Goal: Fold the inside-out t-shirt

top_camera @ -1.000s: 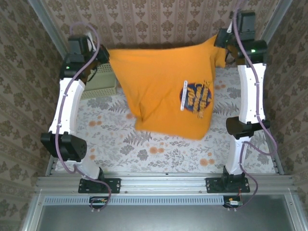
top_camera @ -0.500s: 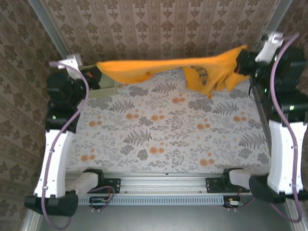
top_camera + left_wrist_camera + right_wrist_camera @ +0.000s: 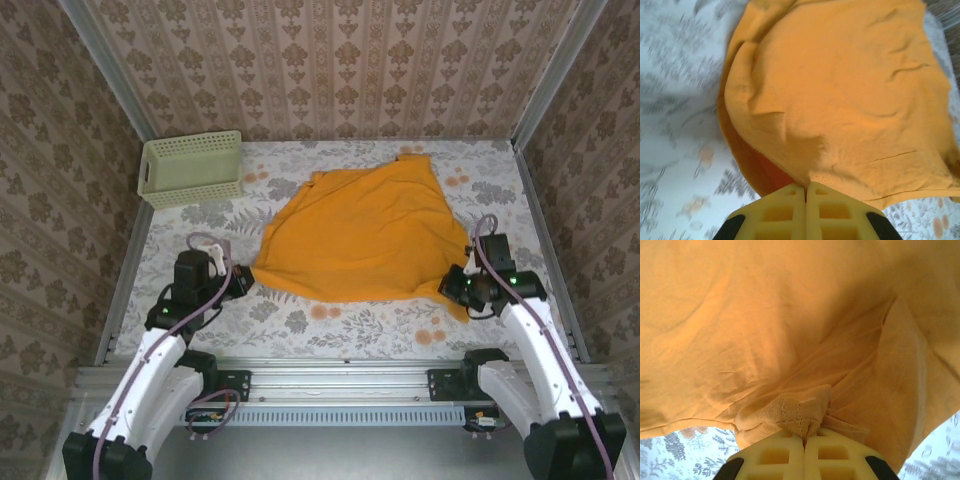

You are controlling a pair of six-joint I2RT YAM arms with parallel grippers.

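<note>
The inside-out t-shirt [image 3: 365,235] lies spread over the middle of the flowered table, plain orange side up, its far corner near the back wall. My left gripper [image 3: 243,279] is shut on the shirt's near left corner, the hem [image 3: 812,176] pinched between its yellow fingers [image 3: 782,212]. My right gripper [image 3: 452,288] is shut on the near right corner, a bunched hem fold [image 3: 800,412] caught between the pads. Both hands sit low over the table at the shirt's near edge. In the right wrist view, orange cloth [image 3: 790,325] covers almost all of the picture.
A pale green lattice basket [image 3: 191,167] stands at the back left corner, apart from the shirt. Patterned walls close in the table on three sides. A metal rail [image 3: 340,372] runs along the near edge, between the arm bases.
Both arms have swung down and toward the near edge, bringing the shirt from a raised stretch at the back wall to lie mostly on the table, its near edge still held up. The grips have held.
</note>
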